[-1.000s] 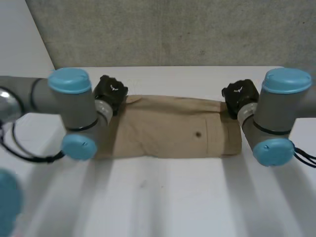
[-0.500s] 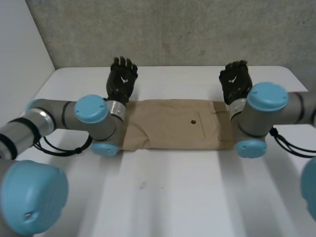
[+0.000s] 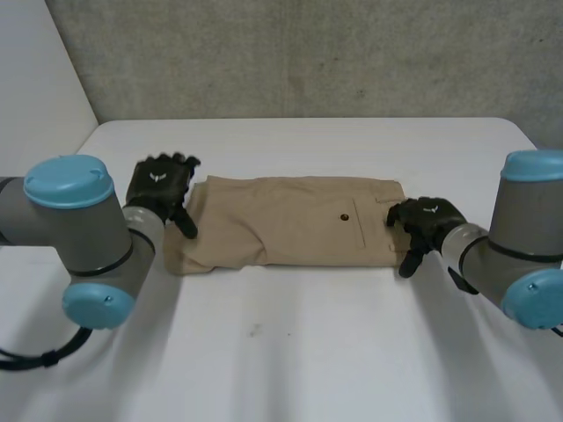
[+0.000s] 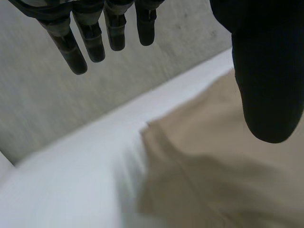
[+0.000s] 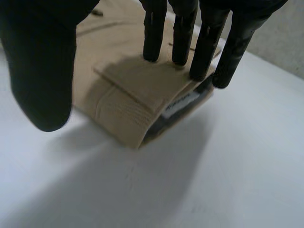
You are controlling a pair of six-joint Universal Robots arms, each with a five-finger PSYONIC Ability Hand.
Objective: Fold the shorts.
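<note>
One pair of tan shorts (image 3: 290, 220) lies folded into a long band across the middle of the white bench (image 3: 308, 352), its length running from side to side between the two arms. A small dark button (image 3: 344, 216) shows on the top layer towards the right end.

The left robot hand (image 3: 160, 185) hangs at the left end of the shorts (image 4: 228, 180). Its fingers (image 4: 92, 33) are straight and spread with nothing in them, and its thumb reaches over the cloth's edge.

The right robot hand (image 3: 427, 220) is at the right end, over the waistband (image 5: 118, 114), where a white label (image 5: 180, 105) peeps from between the layers. Its fingers (image 5: 209, 38) are straight and slightly apart, tips down at the top layer of the shorts (image 5: 128, 80), thumb held wide and gripping nothing. Whether the tips touch the cloth cannot be told.
</note>
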